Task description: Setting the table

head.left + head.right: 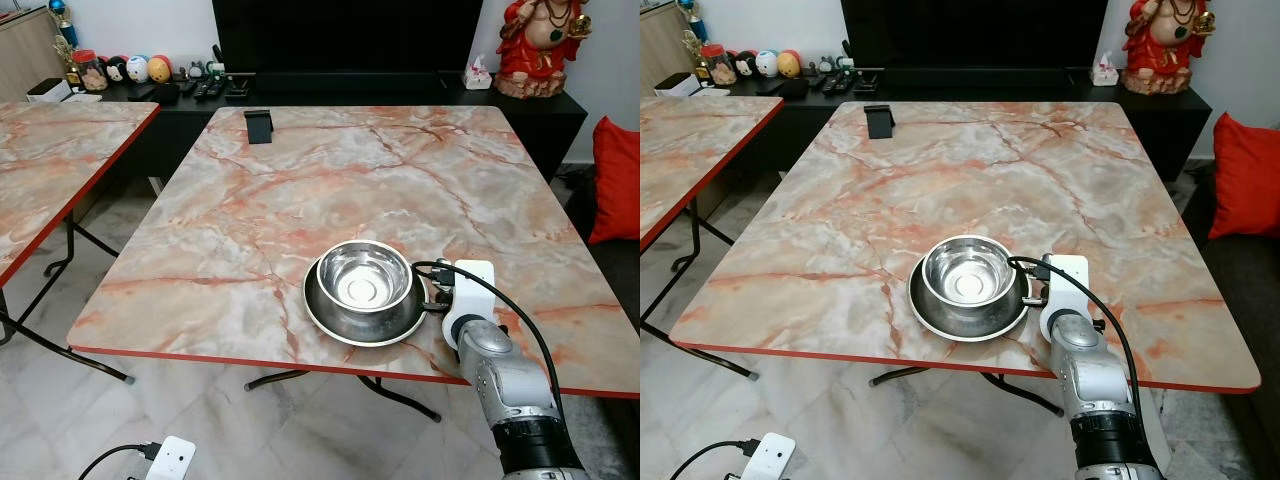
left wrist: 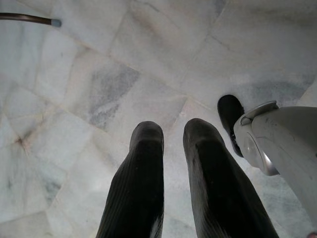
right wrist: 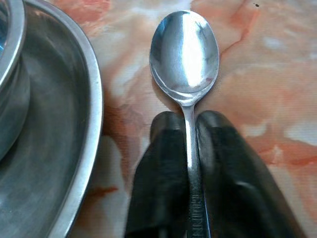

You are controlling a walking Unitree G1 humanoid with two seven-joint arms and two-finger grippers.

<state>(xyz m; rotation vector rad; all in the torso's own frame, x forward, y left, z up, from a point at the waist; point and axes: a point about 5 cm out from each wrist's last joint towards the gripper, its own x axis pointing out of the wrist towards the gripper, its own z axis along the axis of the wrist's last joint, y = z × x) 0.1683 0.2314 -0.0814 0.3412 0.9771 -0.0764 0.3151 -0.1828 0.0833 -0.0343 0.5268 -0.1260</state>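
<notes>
A steel bowl (image 1: pixel 364 275) sits on a steel plate (image 1: pixel 330 318) near the front edge of the marble-patterned table (image 1: pixel 300 180). My right gripper (image 3: pixel 190 119) is just right of the plate, low over the tabletop, shut on the handle of a steel spoon (image 3: pixel 184 52). The spoon's bowl points ahead of the fingers, beside the plate's rim (image 3: pixel 91 114). From the head camera the right gripper (image 1: pixel 432 298) lies against the plate's right side. My left gripper (image 2: pixel 172 131) hangs over the floor, fingers slightly apart with nothing between them.
A small black stand (image 1: pixel 259 126) sits at the table's far left edge. A second marble table (image 1: pixel 50 160) stands to the left. Behind are a dark console (image 1: pixel 560 110) with a statue (image 1: pixel 545 45). A red cushion (image 1: pixel 615 180) lies right.
</notes>
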